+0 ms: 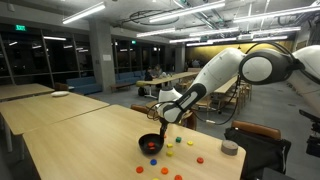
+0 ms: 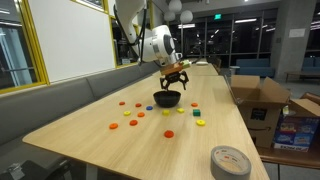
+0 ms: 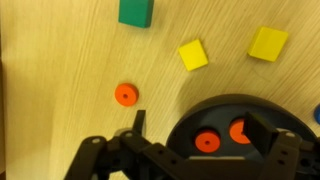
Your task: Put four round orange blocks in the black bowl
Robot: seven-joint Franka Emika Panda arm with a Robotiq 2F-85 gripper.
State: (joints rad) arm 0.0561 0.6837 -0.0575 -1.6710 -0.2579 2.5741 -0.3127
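The black bowl stands on the wooden table. In the wrist view, the bowl holds two round orange blocks. Another orange block lies on the table left of the bowl. More orange blocks lie around the bowl in both exterior views. My gripper hangs just above the bowl, open and empty, with its fingers either side of the bowl's left rim.
Two yellow blocks and a green block lie on the table beside the bowl. A grey tape roll sits near the table's end. Cardboard boxes stand beside the table.
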